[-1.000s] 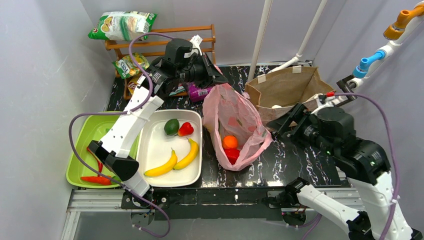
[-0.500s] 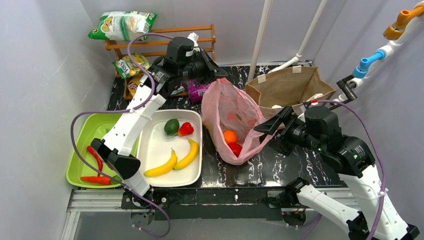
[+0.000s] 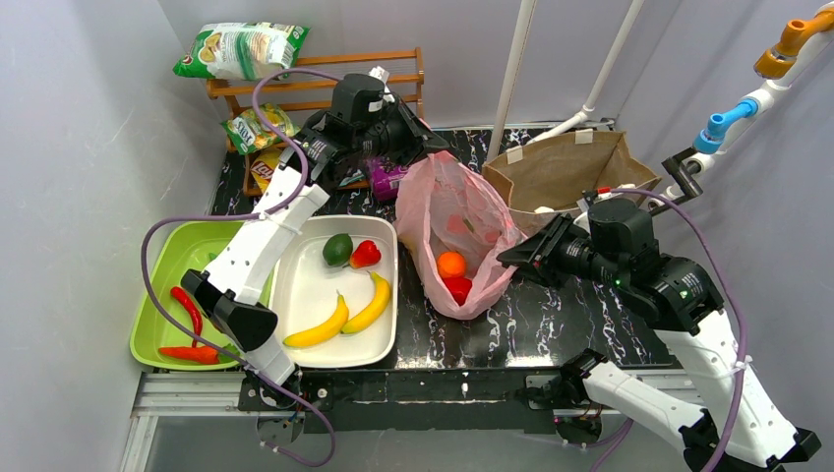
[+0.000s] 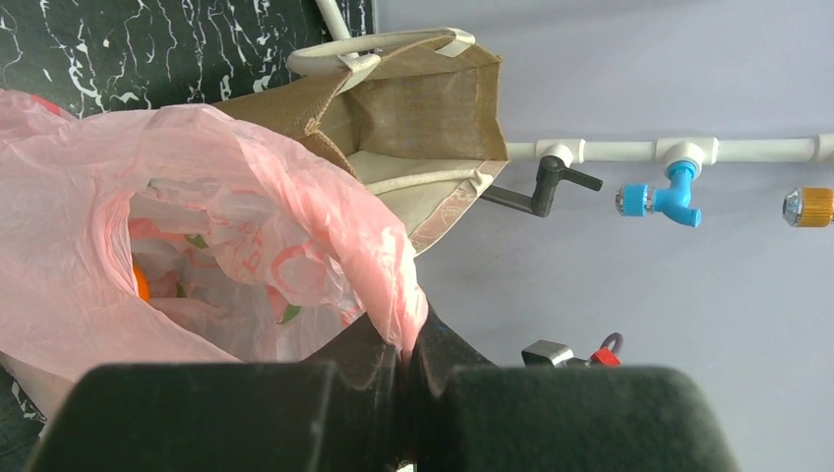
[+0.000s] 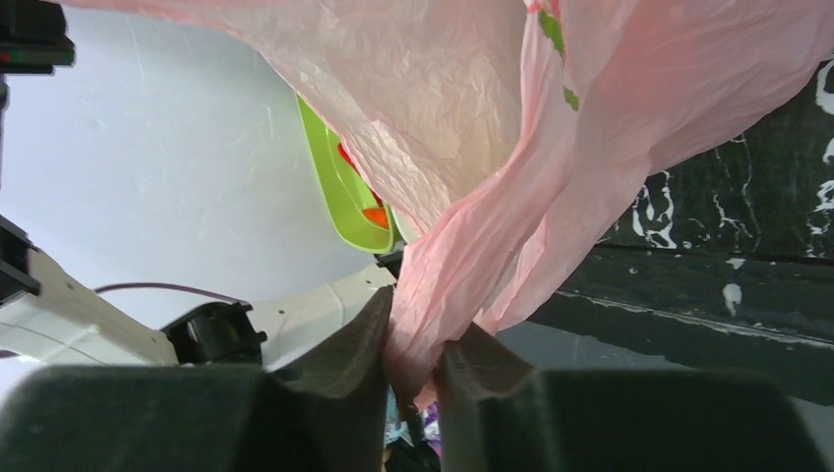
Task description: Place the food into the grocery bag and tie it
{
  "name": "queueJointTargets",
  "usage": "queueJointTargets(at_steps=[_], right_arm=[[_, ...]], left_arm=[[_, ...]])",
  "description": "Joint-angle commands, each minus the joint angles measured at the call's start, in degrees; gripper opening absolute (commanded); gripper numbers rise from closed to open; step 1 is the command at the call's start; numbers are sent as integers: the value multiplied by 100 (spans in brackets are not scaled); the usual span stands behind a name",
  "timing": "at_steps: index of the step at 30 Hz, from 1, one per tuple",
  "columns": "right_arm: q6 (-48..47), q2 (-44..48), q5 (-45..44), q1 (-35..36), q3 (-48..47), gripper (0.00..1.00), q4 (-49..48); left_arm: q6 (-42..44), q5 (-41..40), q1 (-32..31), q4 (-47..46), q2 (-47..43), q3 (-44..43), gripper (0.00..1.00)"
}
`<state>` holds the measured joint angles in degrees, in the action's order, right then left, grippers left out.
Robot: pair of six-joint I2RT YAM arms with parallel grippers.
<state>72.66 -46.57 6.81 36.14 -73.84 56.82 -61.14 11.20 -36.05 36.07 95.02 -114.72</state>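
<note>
Left gripper is pinched shut on the far edge of the grocery bag. It holds that edge up off the table so the mouth gapes.

Right gripper has its two fingers squeezed on a bunched bit of the bag's near right edge. Pink plastic is caught between them.

With one pinch on each side, the bag is pulled wide like a pocket. That is likely why it is held this way: food can drop in, and the two edges are ready to be brought together for a knot.

The orange lies low inside the bag, on top of what looks like a red bell pepper. Two bananas lie side by side in the white tray, just left of the bag, not packed yet.

Both grippers are busy, so neither is free to fetch a banana. One would have to let go first, and the mouth may then flop shut. The plastic is thin and crinkly, so a hard pull could tear it or let it slip out.
</note>
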Motion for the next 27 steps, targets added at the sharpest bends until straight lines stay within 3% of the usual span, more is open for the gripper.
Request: queueJointTargets(at_steps=[1, 3, 13, 17, 22, 27], right_arm=[[-144, -20, -11, 33, -27, 17, -335], [-308, -117, -42, 32, -285, 1, -264], [-2027, -1539, -388, 12, -3039, 1, 232], [-2495, -2188, -351, -59, -4150, 1, 255], [-2745, -2851, 411, -169, -4861, 1, -148], [-2705, -3519, 1791, -210, -4981, 1, -844]], left_arm=[[-63, -147, 37, -26, -362, 106, 0], [-82, -134, 37, 19, -404, 42, 0], [1000, -333, 37, 1540, -567, -1584, 0], [1380, -492, 37, 2024, -869, -1854, 0], [1574, -860, 37, 2273, -1414, -1849, 0], [1586, -1418, 37, 2450, -1997, -1650, 0]])
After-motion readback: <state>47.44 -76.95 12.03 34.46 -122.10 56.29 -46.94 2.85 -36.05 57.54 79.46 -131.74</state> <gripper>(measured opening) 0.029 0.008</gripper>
